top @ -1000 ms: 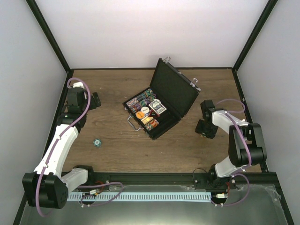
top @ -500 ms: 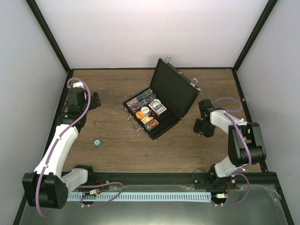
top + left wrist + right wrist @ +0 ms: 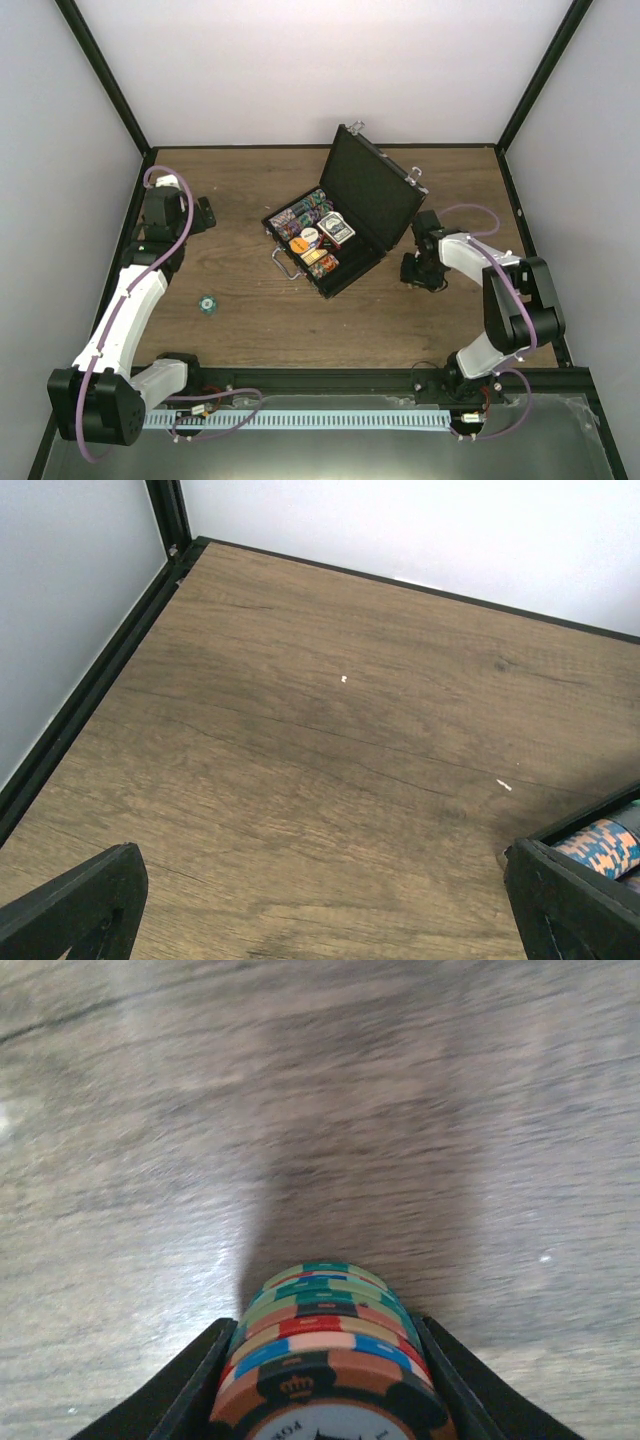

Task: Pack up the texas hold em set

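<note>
R pincer (image 3: pixel 326 1365) pinches a chip stack (image 3: pixel 322 1325) over the bench (image 3: pixel 330 730), just right of the open case (image 3: pixel 372 195). L pincer (image 3: pixel 325 908) spread wide nr far-left corner.

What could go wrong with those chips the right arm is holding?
The right gripper holds a stack of chips only by its sides, so loose ones could slip out. The raised lid of the case stands in its way and might get knocked. One lone chip lies on the table and could be missed.
</note>
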{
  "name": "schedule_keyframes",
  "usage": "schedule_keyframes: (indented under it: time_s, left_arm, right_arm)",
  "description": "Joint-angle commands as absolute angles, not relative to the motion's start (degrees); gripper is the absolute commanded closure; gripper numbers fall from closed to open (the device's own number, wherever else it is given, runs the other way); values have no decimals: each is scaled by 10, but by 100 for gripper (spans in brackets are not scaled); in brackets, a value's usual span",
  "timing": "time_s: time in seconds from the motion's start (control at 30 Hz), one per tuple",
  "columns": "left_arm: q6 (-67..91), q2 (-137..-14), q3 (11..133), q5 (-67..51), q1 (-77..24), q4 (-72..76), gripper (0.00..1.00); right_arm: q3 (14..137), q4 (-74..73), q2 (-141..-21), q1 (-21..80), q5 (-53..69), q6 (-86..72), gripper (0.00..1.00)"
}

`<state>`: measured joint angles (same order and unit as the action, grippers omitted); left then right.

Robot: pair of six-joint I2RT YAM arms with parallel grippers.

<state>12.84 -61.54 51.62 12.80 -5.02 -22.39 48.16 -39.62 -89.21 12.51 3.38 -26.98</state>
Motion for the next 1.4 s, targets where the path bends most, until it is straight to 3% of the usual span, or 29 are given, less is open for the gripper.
schedule_keyframes:
  time_s: [0.0,0.53,0.9,1.37]
  left_arm:
    - [125,-603,515,128,-54,-220,0]
    - [154,-606,509,49,-77,-206,0]
    - [334,-661,399,-228,-184,-31,12]
    - [426,-849,399,-473,-257,128,27]
  right_arm:
    - [502,-425,-899,156,52,-269,73]
    - [560,-475,-900,251,12,-248,73]
    - [606,-480,-907,340,4,-203,72]
    - [695,-502,-923,405,59,-135,72]
